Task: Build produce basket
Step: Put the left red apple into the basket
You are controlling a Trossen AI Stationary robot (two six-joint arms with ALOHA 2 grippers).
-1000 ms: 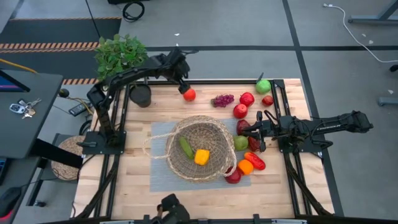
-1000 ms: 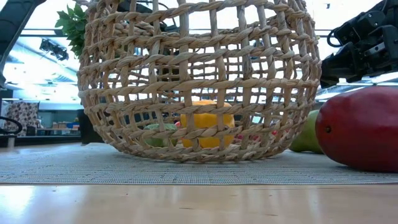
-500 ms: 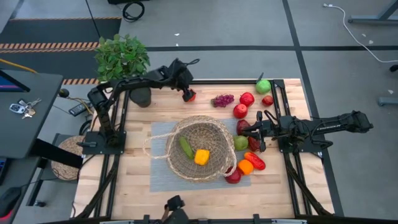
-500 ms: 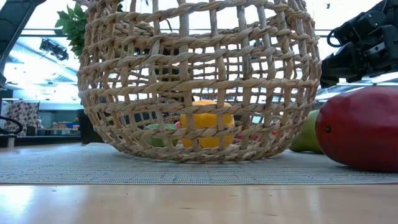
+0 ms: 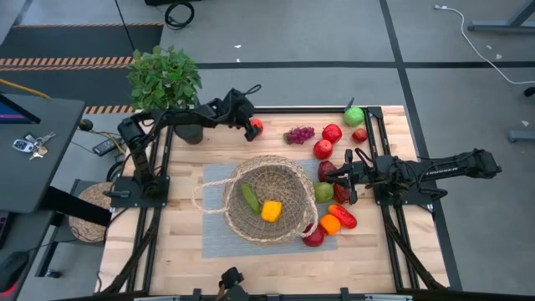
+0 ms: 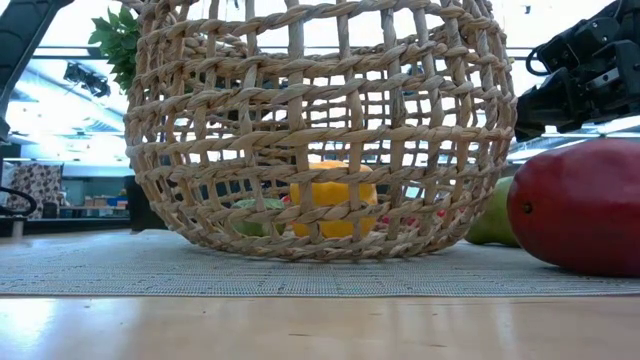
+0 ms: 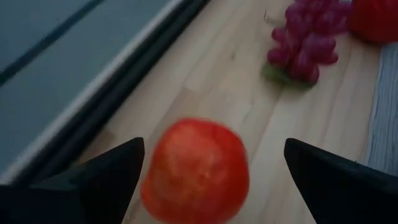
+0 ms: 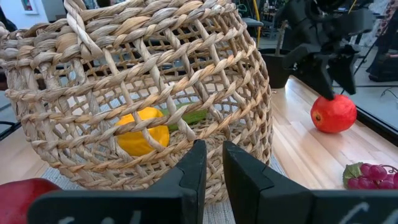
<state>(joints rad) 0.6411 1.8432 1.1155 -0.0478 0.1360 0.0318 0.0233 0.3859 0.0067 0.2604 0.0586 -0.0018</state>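
Robot lab: framed wooden table (image 5: 184,251)

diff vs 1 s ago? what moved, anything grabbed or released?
The left tool came down at the table's far edge and now sits open around the round red fruit, not yet shut on it; the fruit barely moved. Unchanged: right tool, large tan wicker basket and the yellow piece inside it.

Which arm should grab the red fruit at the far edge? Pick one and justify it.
Left. The left gripper is open right at the red fruit, which sits between its fingers in the left wrist view. The right gripper, nearly shut, waits across the table beside the basket.
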